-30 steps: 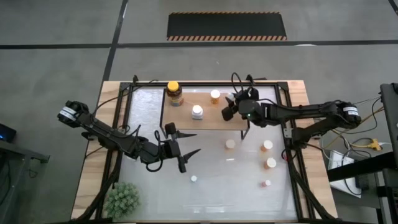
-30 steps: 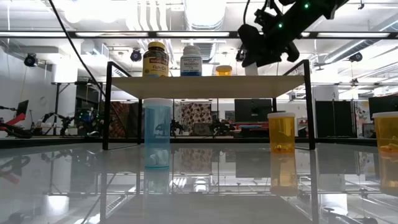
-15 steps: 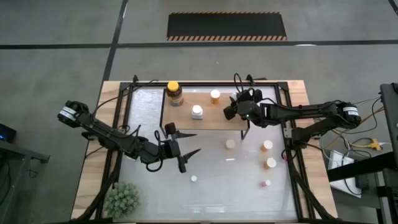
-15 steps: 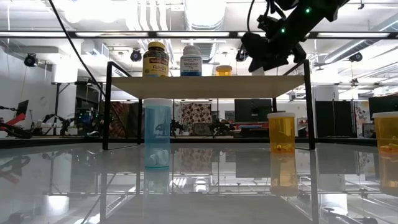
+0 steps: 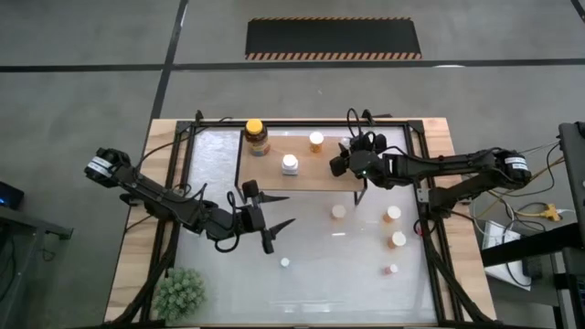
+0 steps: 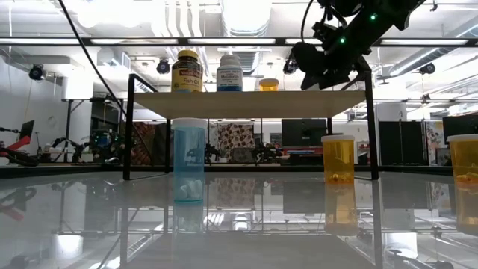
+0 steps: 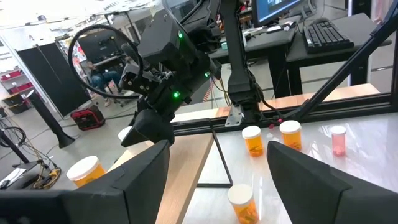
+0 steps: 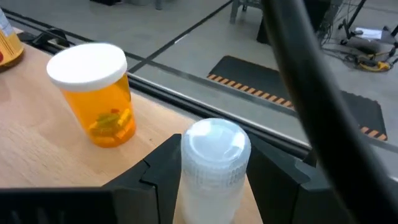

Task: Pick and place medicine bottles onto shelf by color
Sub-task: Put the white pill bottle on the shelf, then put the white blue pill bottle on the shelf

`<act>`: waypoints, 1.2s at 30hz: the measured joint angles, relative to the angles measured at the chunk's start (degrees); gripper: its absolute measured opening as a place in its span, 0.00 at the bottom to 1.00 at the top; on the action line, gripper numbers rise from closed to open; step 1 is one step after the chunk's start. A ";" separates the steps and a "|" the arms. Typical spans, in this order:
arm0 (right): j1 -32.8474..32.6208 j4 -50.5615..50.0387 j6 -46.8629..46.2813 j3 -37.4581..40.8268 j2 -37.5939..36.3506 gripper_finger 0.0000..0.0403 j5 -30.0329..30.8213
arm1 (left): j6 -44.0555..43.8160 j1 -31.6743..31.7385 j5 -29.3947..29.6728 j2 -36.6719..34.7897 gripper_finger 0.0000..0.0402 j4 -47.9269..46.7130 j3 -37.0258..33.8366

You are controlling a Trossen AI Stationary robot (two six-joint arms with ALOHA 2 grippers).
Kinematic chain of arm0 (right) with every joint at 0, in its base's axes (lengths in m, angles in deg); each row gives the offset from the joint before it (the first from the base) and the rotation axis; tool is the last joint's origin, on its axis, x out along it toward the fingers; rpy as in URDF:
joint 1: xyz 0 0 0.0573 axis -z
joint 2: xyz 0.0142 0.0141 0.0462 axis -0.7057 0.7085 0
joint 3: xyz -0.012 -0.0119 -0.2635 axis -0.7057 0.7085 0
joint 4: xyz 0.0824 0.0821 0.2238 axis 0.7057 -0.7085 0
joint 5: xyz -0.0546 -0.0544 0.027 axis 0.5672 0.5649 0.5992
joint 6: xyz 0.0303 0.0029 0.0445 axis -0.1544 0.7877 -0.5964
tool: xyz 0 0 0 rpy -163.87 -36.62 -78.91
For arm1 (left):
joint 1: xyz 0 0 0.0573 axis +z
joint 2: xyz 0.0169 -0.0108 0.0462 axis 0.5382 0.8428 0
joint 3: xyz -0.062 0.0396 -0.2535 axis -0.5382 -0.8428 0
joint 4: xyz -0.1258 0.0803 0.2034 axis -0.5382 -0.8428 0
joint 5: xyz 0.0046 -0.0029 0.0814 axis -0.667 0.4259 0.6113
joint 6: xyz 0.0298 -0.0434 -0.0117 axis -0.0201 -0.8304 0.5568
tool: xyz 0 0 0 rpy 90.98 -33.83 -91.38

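A: Right gripper (image 8: 214,177) first. What sits between the fingers?

B: A clear pale-capped bottle (image 8: 214,168), upright on the shelf (image 8: 37,140). The dark fingers flank it on both sides. I cannot tell whether the pads press it or stand just off it, so grip state is logged as unknown.

A: Nearest neighbour?

B: An orange white-capped bottle (image 8: 96,93), a little ahead of the fingers and to one side, apart from the clear one. Farther along the board, as the high view shows, stand a white bottle (image 5: 290,164) and the amber jar (image 5: 256,137) with the yellow lid.

A: Step in hand, as you judge it?

B: Setting the clear bottle down at this end of the shelf. To do it well: part the fingers fully and evenly, so that neither pad drags the bottle. Then draw back along the line of the fingers, rising clear of the cap. Do not swing toward the orange bottle. The shelf edge lies close behind the clear bottle, so a nudge that way could tip it off.

A: Beyond the shelf?

B: Three orange bottles (image 5: 393,214) and a pink one wait on the table (image 5: 347,265) below the gripper's side; one tiny bottle (image 5: 285,262) lies farther off.

A: Left gripper (image 5: 270,222)?

B: Waiting over the table, well away, fingers spread, holding nothing.
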 joint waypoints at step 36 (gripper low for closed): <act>-11.94 -1.38 11.87 -1.55 -17.20 0.61 -9.84 | -125.00 -12.63 -39.83 -2.16 0.63 -95.47 5.99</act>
